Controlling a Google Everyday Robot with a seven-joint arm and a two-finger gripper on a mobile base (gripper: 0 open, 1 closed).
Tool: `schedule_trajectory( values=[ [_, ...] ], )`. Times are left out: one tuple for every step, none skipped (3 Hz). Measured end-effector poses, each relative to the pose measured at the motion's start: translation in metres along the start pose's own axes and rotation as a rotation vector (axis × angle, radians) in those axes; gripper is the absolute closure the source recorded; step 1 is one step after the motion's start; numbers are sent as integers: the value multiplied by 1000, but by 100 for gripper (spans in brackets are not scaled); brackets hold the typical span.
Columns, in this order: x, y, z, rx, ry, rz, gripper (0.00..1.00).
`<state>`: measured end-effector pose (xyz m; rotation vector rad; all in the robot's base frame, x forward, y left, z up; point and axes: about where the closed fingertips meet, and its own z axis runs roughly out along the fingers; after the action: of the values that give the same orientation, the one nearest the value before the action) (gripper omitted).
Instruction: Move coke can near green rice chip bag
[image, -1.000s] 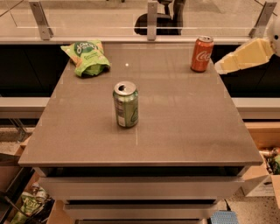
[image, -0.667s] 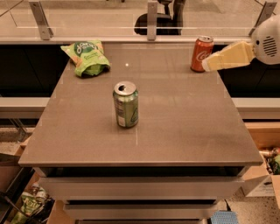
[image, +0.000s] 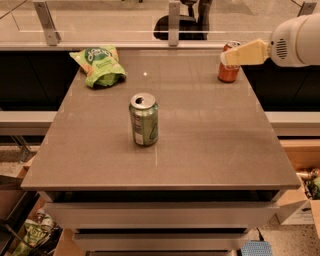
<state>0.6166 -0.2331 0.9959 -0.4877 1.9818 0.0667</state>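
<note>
The coke can (image: 228, 73) stands upright at the far right of the grey table (image: 210, 145), near its back edge. My gripper (image: 228, 56) reaches in from the right, and its cream-coloured tip overlaps the can's upper half and leaves the top in view. The white arm housing (image: 296, 41) sits just to the right of it. The green rice chip bag (image: 100, 65) lies at the far left of the table, well apart from the can.
A green soda can (image: 144, 120) stands upright near the table's middle, between the bag and the coke can. A glass barrier with metal posts (image: 173, 22) runs along the back edge. Boxes and clutter lie on the floor at both sides.
My gripper has moved left, from beside the coke can to overlapping its upper part. The coke can, green can and bag have not moved.
</note>
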Motion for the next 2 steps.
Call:
schedule_trajectory(
  values=[
    [-1, -18, 24, 28, -20, 28, 0],
    [4, -32, 41, 41, -21, 55, 0]
  ],
)
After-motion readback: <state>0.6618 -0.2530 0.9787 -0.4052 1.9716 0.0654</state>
